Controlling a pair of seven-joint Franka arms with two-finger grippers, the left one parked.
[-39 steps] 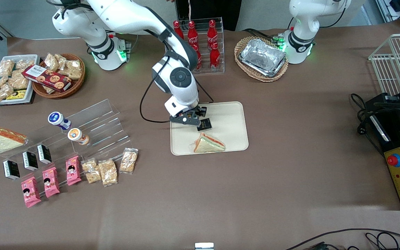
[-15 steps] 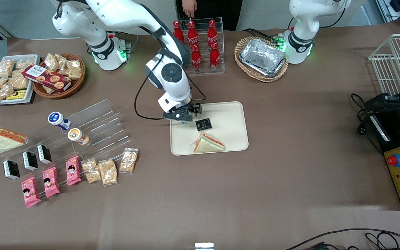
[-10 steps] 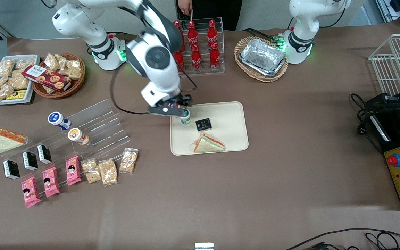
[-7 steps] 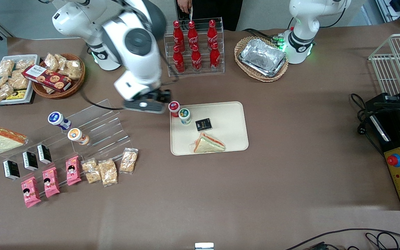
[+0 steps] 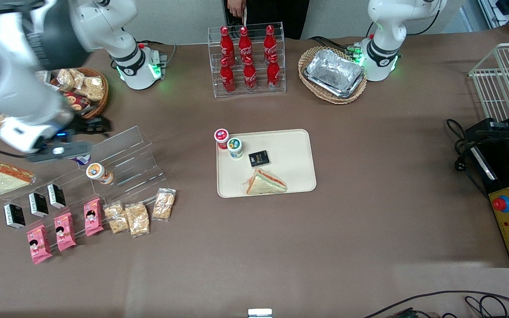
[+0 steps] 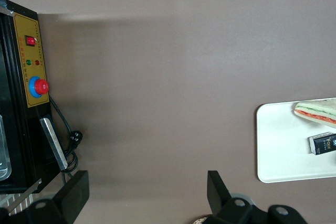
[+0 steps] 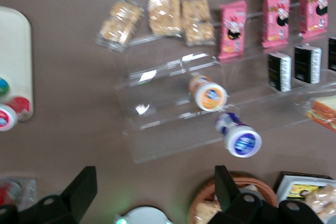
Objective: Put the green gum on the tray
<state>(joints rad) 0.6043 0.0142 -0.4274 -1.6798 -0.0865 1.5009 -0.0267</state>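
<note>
Standing upright on tray [image 5: 296,170], green gum [image 5: 235,147] looks light, rigid, slick (grip mid-body); gripper [image 5: 66,143] spread, empty, above acrylic stand [image 5: 126,163]

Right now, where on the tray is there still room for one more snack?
The tray is bare along its edge toward the parked arm and in the corner nearest the foil tray. It is crowded at the other end: green gum, red gum, black packet, sandwich. The gripper is open, away over the clear stand.
</note>
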